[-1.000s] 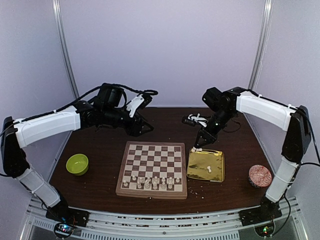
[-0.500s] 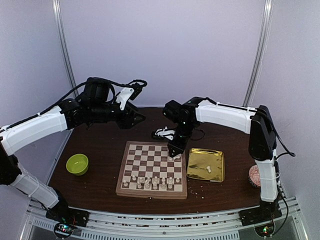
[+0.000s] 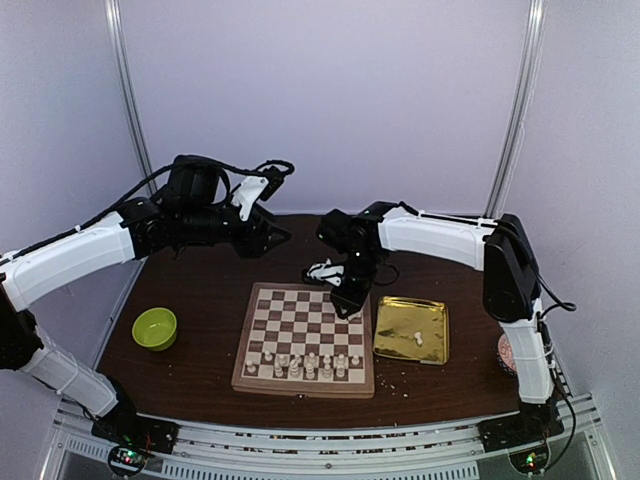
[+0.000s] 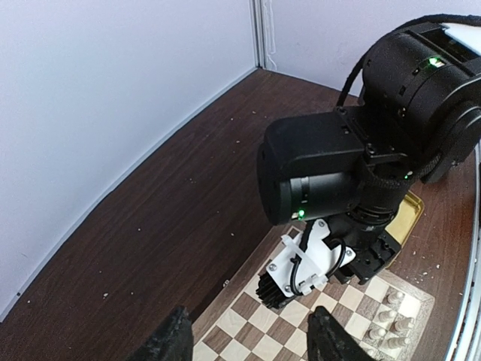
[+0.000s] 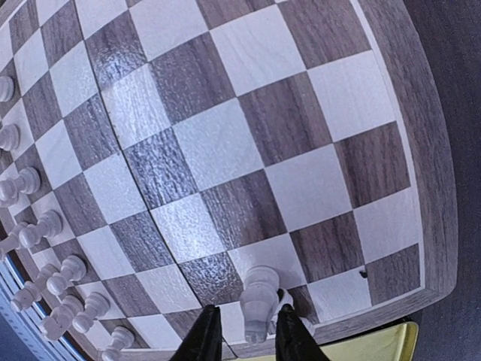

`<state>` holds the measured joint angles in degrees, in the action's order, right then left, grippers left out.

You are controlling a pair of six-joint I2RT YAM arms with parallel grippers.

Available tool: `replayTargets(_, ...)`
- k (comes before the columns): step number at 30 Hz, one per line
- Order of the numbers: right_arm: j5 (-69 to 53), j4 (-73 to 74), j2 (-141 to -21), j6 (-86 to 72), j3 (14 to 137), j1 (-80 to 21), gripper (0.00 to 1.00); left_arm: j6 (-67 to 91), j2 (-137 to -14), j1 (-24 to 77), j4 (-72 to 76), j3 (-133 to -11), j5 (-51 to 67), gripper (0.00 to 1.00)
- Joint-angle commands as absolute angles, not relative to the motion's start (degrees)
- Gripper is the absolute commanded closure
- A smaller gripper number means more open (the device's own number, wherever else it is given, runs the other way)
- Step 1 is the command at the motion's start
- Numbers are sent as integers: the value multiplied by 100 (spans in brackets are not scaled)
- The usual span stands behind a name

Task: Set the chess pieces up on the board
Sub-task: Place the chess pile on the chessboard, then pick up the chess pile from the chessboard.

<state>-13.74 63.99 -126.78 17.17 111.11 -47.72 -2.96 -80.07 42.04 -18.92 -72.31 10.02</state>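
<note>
The board (image 3: pixel 300 312) lies in the middle of the table, with rows of cream chess pieces (image 3: pixel 305 365) along its near edge. My right gripper (image 3: pixel 348 305) is low over the board's right side. In the right wrist view its fingers (image 5: pixel 204 335) stand slightly apart around one upright cream piece (image 5: pixel 258 301) resting on a square by the border, and a gap shows on the left side; the gripper (image 5: pixel 248 335) is open. My left gripper (image 4: pixel 252 346) hovers open and empty above the board's far edge (image 4: pixel 225 308).
A gold tray (image 3: pixel 432 322) right of the board holds one loose white piece (image 3: pixel 412 337). A green bowl (image 3: pixel 154 328) sits at the left. A patterned round tin (image 3: pixel 506 352) shows partly behind the right arm. Crumbs dot the table near the board.
The right arm swung left from the gold tray to the board's right side carrying a piece, and its jaws have parted slightly. The left arm shifted a little earlier, then held still.
</note>
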Motion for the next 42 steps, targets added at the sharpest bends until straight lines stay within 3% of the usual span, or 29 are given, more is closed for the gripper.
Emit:
replayTargets(1, -2046, 6560, -12359, 1859, 11137, -4624, 73, -369, -7983, 4175, -1775, -7198, 982, 47)
replayTargets(10, -2955, 6090, -11089, 2496, 9840, -3769, 68, -366, -8539, 4183, -1832, -7243, 1184, 46)
replayTargets(20, -3528, 4974, -9469, 2614, 8174, -2896, 65, -303, -10292, 4927, -2590, -8286, 1324, 47)
replayTargets(36, -4084, 5111, -9454, 2694, 8053, -2317, 67, -1214, -11803, 5115, -2944, -9193, 1814, 47)
replayTargets(42, -4051, 5158, -9581, 2717, 8074, -2285, 67, -1435, -12157, 5115, -3033, -9509, 1837, 52)
